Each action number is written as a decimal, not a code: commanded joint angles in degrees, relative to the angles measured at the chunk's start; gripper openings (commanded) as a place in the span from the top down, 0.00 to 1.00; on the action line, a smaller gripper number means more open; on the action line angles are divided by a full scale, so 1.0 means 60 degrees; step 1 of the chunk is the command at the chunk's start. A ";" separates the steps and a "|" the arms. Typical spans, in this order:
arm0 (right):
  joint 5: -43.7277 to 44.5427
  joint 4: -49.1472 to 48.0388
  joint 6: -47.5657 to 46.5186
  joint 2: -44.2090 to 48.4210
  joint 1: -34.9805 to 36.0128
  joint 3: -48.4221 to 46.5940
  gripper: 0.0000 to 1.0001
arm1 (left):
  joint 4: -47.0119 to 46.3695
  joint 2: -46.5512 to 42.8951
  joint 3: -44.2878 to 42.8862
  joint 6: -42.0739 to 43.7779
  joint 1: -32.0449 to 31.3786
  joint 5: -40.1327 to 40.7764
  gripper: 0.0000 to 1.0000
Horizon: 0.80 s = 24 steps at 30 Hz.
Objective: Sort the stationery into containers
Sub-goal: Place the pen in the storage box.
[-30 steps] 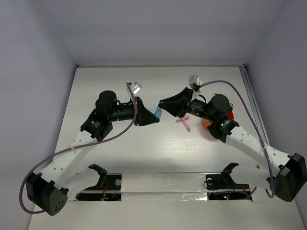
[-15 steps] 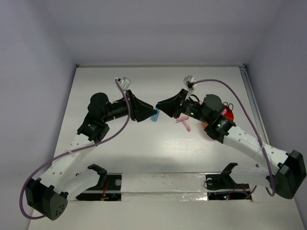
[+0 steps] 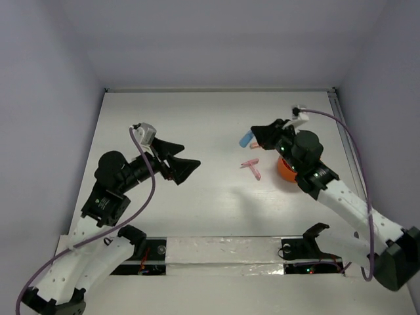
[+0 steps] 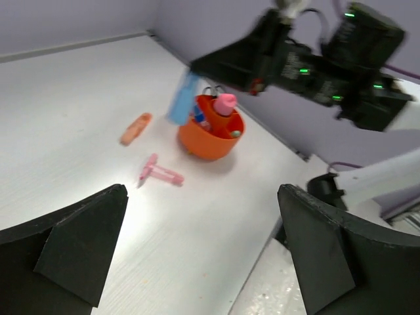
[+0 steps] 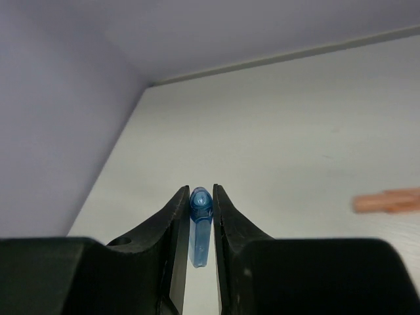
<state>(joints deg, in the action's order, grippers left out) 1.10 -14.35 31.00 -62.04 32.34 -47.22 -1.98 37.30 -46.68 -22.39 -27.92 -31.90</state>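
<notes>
My right gripper [image 3: 252, 138] is shut on a clear-blue piece [image 3: 246, 139], held above the table left of the orange-red bowl [image 3: 285, 172]. In the right wrist view the blue piece [image 5: 200, 223] stands pinched between the fingertips of the gripper [image 5: 201, 197]. The bowl [image 4: 209, 139] holds a pink tube [image 4: 225, 104] and other items. A pink T-shaped piece [image 3: 251, 167] lies on the table beside the bowl, and its shape [image 4: 157, 174] also shows in the left wrist view. My left gripper [image 3: 186, 164] is open and empty, well left of them.
A small orange stick [image 4: 136, 128] lies flat on the table beyond the pink piece, and it [image 5: 387, 200] shows at the right of the right wrist view. The right arm's body [image 3: 308, 157] covers part of the bowl. Walls enclose the table on three sides.
The left gripper let go of the blue piece, opened wide and drew back to the left. The right gripper kept the piece and carried it right, toward the bowl.
</notes>
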 commanded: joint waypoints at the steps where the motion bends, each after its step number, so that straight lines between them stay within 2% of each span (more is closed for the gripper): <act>1: 0.2990 0.1898 -0.0201 0.1766 -0.0175 0.0996 1.00 | 0.1308 -0.0926 0.0219 0.1153 0.0010 0.1374 0.01; 2: 0.3937 0.2459 -0.0187 0.2670 -0.0175 0.1131 1.00 | 0.1427 -0.1160 0.0540 0.1212 0.0010 0.1782 0.01; 5: 0.5246 0.4919 0.0090 0.4225 -0.0175 0.1351 1.00 | 0.1736 -0.2156 0.1286 0.1053 0.0010 0.2605 0.01; 8: 0.7061 0.6709 0.0734 0.5282 -0.0175 0.1425 1.00 | 0.1648 -0.3283 0.1350 0.0978 0.0010 0.2825 0.01; 10: 0.7679 0.7455 0.0955 0.5593 -0.0175 0.1425 1.00 | 0.1808 -0.3520 0.1421 0.0746 -0.0077 0.3510 0.01; 13: 0.8822 0.8101 0.1130 0.5361 -0.0175 0.1352 1.00 | 0.2116 -0.3405 0.1465 0.0088 -0.0078 0.3560 0.01; 18: 1.0315 0.8105 0.1395 0.4394 -0.0175 0.1352 1.00 | 0.2833 -0.3461 0.1495 -0.0485 -0.0078 0.3617 0.01; 22: 1.1094 0.6850 0.0533 0.4100 -0.0175 0.1527 1.00 | 0.3083 -0.3946 0.1466 -0.0590 -0.0166 0.3953 0.01; 24: 1.1168 0.6203 0.0050 0.3910 -0.0393 0.1776 1.00 | 0.3026 -0.3685 0.1465 -0.0371 -0.0166 0.4160 0.01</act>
<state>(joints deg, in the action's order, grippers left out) 60.45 30.30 35.07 -38.28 31.07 -37.41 16.93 14.81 -37.82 -24.38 -28.53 -9.50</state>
